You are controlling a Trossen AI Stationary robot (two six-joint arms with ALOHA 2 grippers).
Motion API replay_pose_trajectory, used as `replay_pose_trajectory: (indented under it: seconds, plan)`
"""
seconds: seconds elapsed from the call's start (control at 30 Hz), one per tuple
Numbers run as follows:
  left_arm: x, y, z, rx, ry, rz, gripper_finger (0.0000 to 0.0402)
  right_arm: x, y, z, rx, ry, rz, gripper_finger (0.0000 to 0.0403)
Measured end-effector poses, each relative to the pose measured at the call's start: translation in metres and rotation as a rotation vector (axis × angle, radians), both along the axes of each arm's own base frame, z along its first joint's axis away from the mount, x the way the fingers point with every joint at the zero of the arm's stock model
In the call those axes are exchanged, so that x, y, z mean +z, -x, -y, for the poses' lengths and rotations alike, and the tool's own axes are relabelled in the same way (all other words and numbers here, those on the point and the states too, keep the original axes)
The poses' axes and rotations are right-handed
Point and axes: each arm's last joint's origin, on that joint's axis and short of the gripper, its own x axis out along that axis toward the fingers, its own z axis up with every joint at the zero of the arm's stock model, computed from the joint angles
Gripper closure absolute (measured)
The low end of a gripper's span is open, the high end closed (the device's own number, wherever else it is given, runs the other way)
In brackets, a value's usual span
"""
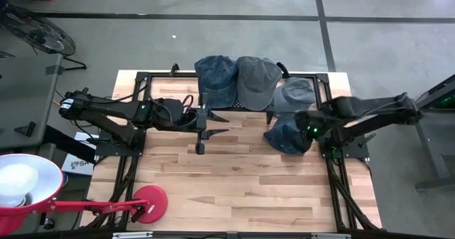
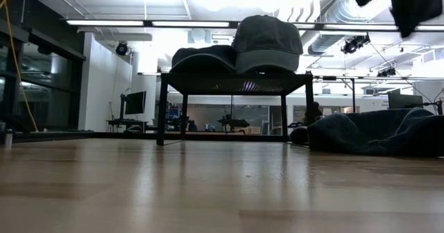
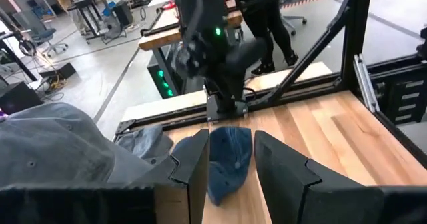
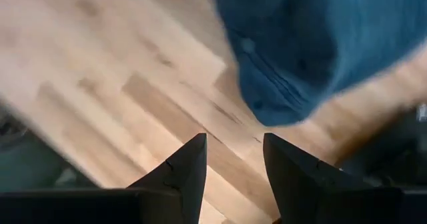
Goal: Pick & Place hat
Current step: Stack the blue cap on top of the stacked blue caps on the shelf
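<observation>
High view shows our right gripper (image 1: 310,130), fingers parted and empty, above the blue hat (image 1: 286,137); we should descend to its right edge before closing.

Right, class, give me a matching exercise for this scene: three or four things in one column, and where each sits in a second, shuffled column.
Things:
1. grey hat
2. blue hat on the tabletop
3. red round base
4. left gripper

Places:
A. near the table's front edge, on the left
B. on the black rack, on its right half
C. flat on the wood, under the right gripper
D. over the table in front of the rack, fingers apart

Pairs: 1-B, 2-C, 3-A, 4-D
</observation>
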Motion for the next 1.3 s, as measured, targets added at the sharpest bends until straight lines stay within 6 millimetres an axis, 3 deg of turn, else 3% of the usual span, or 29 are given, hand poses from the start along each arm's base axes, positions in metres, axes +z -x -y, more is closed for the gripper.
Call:
replay_pose_trajectory:
  seconds: [0.17,0.3,0.6,1.1,1.3]
  plan:
    - [-0.001,0.0,-0.001,0.02,-0.008,-0.014,0.0285,-0.039,0.001,-0.009,-0.261,-0.064,-0.109,0.0263]
    - [-0.002,0.0,-0.001,0.023,-0.011,-0.023,0.0285,-0.064,-0.002,-0.015,-0.34,-0.088,-0.093,0.0263]
    - [-0.005,0.001,-0.001,0.025,-0.017,-0.05,0.0285,-0.106,0.01,-0.01,-0.541,0.045,-0.153,0.0263]
    - [-0.006,0.001,-0.001,0.025,-0.017,-0.067,0.0285,-0.138,0.02,-0.005,-0.574,0.115,-0.168,0.0263]
    - [-0.006,0.001,-0.001,0.025,-0.016,-0.064,0.0285,-0.162,0.026,-0.005,-0.576,0.066,-0.163,0.0265]
